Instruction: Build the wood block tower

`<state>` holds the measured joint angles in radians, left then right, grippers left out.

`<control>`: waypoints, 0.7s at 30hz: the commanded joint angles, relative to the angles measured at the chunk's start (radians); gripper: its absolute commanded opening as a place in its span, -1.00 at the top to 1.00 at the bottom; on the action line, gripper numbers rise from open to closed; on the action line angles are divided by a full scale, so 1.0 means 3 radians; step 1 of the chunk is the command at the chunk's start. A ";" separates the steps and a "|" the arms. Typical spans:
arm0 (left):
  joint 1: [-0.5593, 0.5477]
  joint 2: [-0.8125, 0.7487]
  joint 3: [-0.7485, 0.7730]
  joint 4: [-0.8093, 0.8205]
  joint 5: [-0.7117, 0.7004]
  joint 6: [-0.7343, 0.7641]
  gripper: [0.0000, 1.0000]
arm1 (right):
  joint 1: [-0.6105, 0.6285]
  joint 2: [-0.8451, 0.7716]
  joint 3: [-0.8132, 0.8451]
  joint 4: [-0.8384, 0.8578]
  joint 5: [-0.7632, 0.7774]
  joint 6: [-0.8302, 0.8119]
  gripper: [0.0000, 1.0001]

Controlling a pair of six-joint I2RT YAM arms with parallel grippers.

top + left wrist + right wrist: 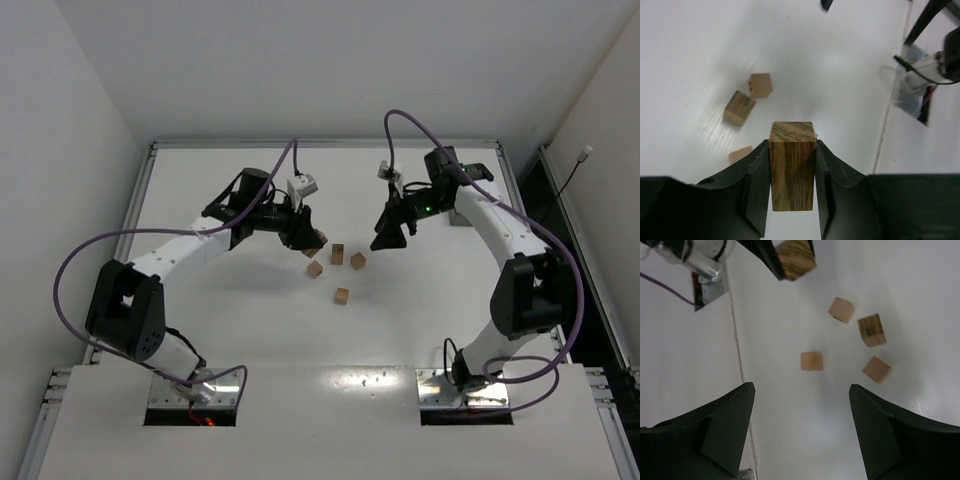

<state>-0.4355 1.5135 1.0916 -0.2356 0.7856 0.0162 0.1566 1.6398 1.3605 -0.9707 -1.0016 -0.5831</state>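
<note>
The longer brown grained wooden block (792, 170) is hanging above the white table (250, 340). Your left gripper (791, 147) is pinching it at two side faces, jaws standing narrow around it. The block is standing crosswise to the black fingers, with its far end poking just past their tips. Beyond it, four small wooden cubes (338, 254) are lying loose on the table and apart from one another. None is resting on another, so no tower is standing yet. Your right gripper (802, 386) is hovering over those cubes with its jaws spread wide and nothing between them.

Here is the risk as I am judging it. You are working both grippers close together over the same cluster, so a descending finger is liable to be knocking a cube aside or clipping the held block. The long block is also offering only a small foot. If you are setting it down tilted or letting go early, it is likely to be toppling and scattering the cubes.
</note>
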 commanded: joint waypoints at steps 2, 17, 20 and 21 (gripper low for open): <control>-0.0026 -0.0167 0.0013 0.0580 0.0561 -0.0636 1.00 | 0.0219 0.0066 0.0338 -0.0226 -0.0573 -0.0347 -0.43; -0.0149 -0.0295 -0.0049 0.1230 0.0950 -0.1245 1.00 | 0.0378 0.0762 0.1181 -0.0855 -0.1054 -0.0639 -0.38; -0.0149 -0.0295 -0.0049 0.1230 0.0950 -0.1245 1.00 | 0.0409 0.0803 0.1263 -0.0901 -0.1094 -0.0669 -0.36; -0.0179 -0.0295 -0.0049 0.1230 0.0950 -0.1245 1.00 | 0.0409 0.0803 0.1263 -0.0937 -0.1145 -0.0669 -0.33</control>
<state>-0.4736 1.4624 1.0782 0.0654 1.0306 -0.3393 0.2703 1.8828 1.6867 -1.2186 -1.2423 -0.7296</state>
